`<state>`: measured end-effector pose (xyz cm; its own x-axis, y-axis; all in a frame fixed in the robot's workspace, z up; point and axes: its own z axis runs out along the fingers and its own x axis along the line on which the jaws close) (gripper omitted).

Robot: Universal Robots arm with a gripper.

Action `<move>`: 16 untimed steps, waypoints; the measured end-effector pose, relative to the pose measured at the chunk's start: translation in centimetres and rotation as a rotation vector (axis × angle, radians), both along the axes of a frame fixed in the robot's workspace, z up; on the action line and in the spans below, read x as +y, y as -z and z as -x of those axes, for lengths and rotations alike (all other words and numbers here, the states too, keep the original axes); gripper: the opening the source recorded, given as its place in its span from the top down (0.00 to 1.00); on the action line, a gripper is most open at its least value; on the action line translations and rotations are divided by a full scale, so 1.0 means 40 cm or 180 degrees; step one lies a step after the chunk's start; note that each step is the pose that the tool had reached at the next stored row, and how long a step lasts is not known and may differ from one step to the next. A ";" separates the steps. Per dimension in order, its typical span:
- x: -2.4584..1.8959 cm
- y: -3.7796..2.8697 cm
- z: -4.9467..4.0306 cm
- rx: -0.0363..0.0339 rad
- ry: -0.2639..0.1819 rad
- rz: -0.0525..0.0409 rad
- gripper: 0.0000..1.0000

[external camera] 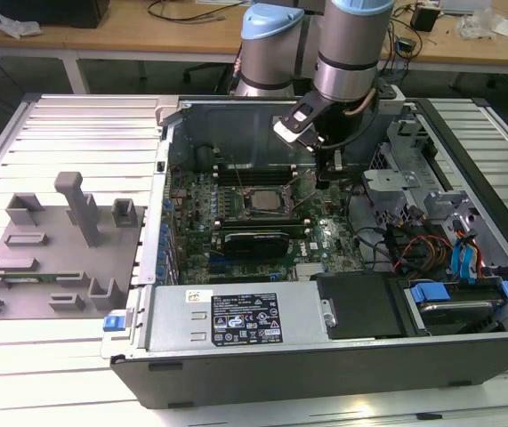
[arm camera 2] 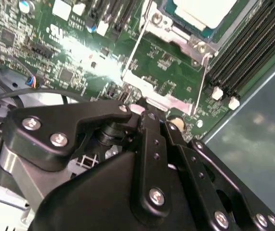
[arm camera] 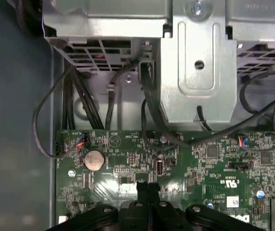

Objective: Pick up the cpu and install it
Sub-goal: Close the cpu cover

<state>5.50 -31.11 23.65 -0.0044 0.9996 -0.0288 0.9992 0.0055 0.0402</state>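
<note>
1. in the exterior view, your gripper [external camera: 325,172] hangs inside the open computer case [external camera: 325,378], just right of the frame's centre.
2. in the first wrist view, its fingers [arm camera: 142,190] are pressed together with nothing between them, over the green motherboard [arm camera: 209,166].
3. the cpu [external camera: 261,200] sits in the socket at the centre of the exterior view, near the gripper but not touching it.

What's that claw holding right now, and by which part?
Nothing; the claw looks shut and empty, and the cpu lies in its socket.
</note>
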 end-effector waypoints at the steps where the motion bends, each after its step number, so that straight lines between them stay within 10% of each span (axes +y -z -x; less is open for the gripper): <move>1: 0.000 0.000 0.005 -0.0009 0.0000 0.0000 0.89; 16: 0.000 -0.002 0.086 -0.0202 0.0000 0.0000 0.89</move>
